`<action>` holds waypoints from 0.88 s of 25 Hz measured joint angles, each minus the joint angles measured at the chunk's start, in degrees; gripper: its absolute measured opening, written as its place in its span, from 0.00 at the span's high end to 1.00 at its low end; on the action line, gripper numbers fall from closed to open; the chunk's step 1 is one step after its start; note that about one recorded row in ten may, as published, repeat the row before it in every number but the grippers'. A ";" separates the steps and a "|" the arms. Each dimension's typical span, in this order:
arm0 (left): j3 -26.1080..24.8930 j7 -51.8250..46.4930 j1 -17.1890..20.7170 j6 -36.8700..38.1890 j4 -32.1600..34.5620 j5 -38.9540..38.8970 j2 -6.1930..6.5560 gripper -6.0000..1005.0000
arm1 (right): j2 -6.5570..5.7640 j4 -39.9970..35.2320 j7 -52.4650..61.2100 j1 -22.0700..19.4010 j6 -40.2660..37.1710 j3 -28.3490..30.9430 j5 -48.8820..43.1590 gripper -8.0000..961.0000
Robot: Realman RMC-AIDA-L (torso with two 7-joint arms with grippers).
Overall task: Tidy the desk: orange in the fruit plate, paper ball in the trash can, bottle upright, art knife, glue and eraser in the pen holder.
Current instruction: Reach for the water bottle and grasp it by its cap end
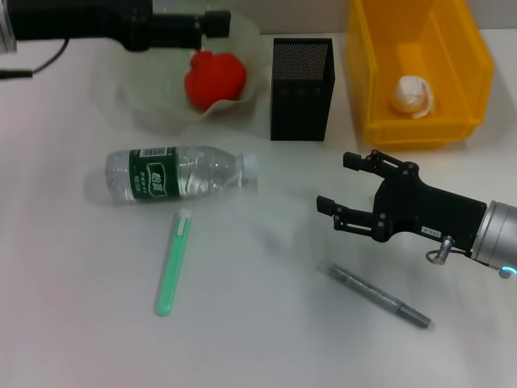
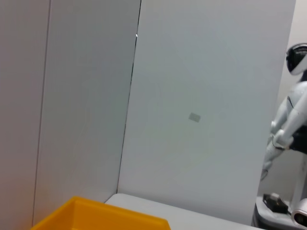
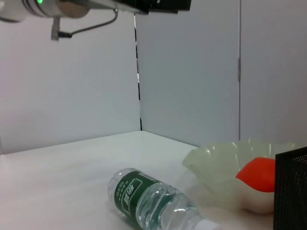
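Head view, bottle (image 1: 178, 172) left of right end effector (image 1: 339, 186)

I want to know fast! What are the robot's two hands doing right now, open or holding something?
Left tool: up over the fruit plate; open or shut cannot be told.
Right tool: open, holding nothing, above the desk.

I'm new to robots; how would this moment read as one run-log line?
orange: in fruit plate | paper ball: binned | bottle: lying | right gripper: open
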 joint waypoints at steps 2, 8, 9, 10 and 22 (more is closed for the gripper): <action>1.22 -1.66 -1.19 -0.01 1.01 0.19 0.57 0.25 | 0.00 0.00 0.05 -0.07 -0.02 0.03 0.01 0.14; 7.25 -6.37 -3.14 -0.69 6.85 1.16 1.02 0.25 | 0.00 -0.36 0.72 -0.20 -0.05 0.09 0.07 0.14; 8.02 -6.92 -3.52 -0.75 7.50 1.60 0.98 0.25 | 0.00 -0.39 0.72 -0.21 -0.05 0.09 0.23 0.14; 8.85 -7.55 -4.05 -0.78 8.30 2.36 0.87 0.25 | 0.00 -0.41 0.73 -0.24 -0.05 0.09 0.39 0.14; 10.42 -9.33 -11.62 -1.05 12.06 17.84 -2.39 0.25 | 0.00 -0.60 0.79 -0.52 -0.54 0.15 0.97 0.14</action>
